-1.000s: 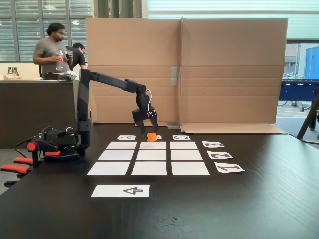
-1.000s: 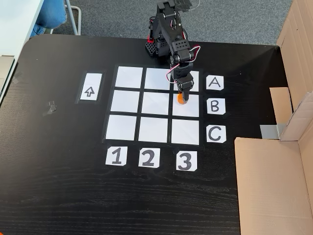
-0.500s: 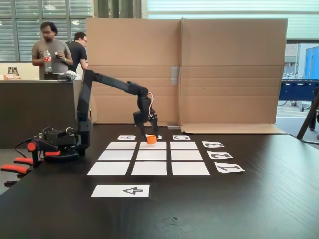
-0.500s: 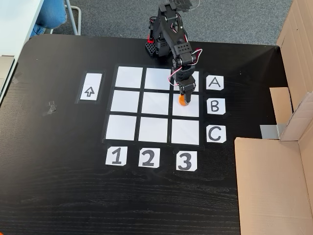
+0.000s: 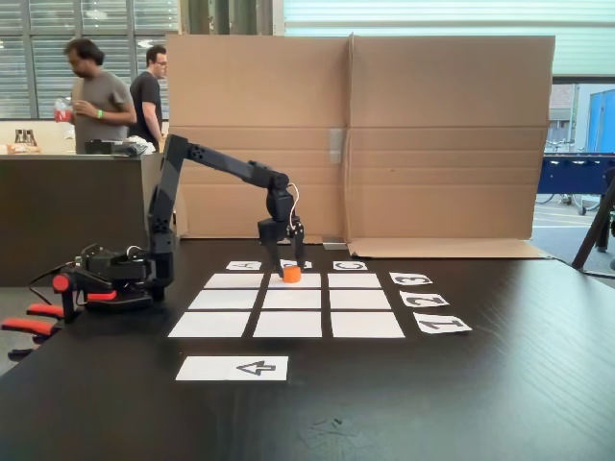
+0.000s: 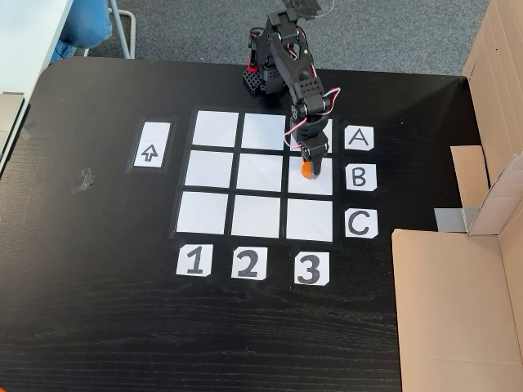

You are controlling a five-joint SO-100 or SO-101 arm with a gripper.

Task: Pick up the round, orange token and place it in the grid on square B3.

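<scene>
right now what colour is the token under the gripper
Bright orange. The token shows best in the fixed view from the side, on a white square under the gripper.

From my station both fixed views were evenly and brightly lit, with daylight coming through the windows (image 5: 58, 58) at the back. The black table (image 5: 500, 384) showed a soft sheen toward its near edge, and shadows stayed faint. The white paper squares (image 6: 261, 173) looked nearly blown out, and the pictures were slightly soft throughout.

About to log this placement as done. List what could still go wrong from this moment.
1. The token sits slightly off the middle of square B3; a nudge could push it onto the gap.
2. The gripper straddles the token closely; lifting away, the jaws may drag or tip it.
3. In the side fixed view the token's seating on the paper is hard to judge.
</scene>
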